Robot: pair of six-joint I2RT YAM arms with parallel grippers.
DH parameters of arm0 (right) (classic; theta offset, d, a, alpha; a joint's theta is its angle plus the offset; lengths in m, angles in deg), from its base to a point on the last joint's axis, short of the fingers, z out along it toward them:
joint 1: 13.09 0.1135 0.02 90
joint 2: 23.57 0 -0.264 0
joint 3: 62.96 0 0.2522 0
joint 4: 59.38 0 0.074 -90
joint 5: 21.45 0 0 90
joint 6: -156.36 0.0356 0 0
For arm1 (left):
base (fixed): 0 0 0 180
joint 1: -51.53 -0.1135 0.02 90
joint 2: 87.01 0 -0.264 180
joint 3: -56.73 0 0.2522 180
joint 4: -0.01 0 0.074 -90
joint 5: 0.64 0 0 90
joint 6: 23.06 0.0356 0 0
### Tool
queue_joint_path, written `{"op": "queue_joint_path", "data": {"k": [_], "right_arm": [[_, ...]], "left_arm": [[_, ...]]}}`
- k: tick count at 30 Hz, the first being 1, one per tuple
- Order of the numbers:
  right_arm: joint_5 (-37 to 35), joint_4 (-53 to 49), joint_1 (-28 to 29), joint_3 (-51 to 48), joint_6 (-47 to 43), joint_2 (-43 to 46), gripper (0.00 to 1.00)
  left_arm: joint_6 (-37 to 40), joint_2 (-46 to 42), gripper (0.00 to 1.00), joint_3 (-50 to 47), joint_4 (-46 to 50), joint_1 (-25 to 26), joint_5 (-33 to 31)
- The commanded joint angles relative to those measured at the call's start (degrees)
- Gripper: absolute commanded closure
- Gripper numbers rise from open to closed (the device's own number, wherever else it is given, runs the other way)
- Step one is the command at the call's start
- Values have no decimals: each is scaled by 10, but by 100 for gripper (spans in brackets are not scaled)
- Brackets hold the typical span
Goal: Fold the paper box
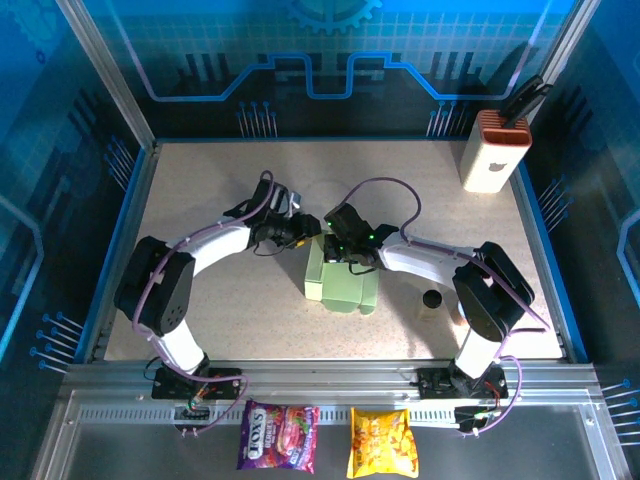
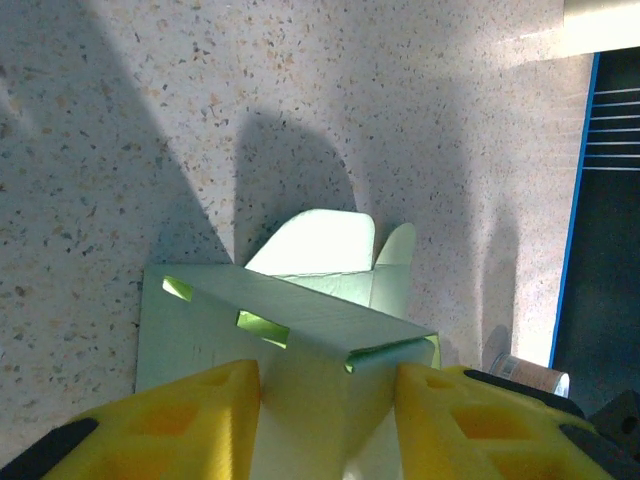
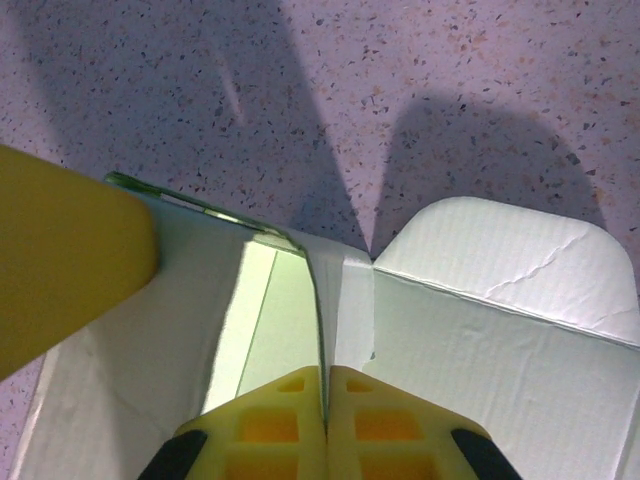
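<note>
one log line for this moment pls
paper box: partly folded, on table | left gripper: closing on its folded side | right gripper: pinching a thin wall

The paper box [image 3: 480, 330] is matt, finely ribbed card with a crease in one flap, the right gripper [image 3: 326, 385] on it smooth yellow plastic, the table [image 3: 400, 80] beneath it matt, speckled and stone-like.
</note>
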Motion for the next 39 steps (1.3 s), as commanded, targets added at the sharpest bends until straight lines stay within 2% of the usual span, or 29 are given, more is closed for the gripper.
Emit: {"op": "queue_joint_path", "data": {"k": [1,7,10,14,20,25,30,32,39], "right_arm": [[23,-8,12,-3,-17,-3,91],[51,3,9,3,-45,20,80],[86,29,1,-9,-80,45,70],[150,60,-19,-41,-143,89,59],[248,80,-74,-80,-227,150,48],[325,116,-149,-118,-282,162,47],[414,151,-210,-123,-336,99,47],[463,149,-218,-109,-375,64,46],[537,175,-229,-80,-435,-20,46]], "left_arm": [[18,19,61,15,26,-3,2],[20,19,62,3,23,-3,1],[24,19,62,-2,25,-3,-1],[26,19,62,-5,25,-3,-2],[26,22,62,-6,26,-3,-1],[26,19,62,-10,26,-3,-1],[27,15,61,-11,27,-3,0],[30,16,61,-10,28,-3,3],[34,20,61,-3,33,-3,10]]}}
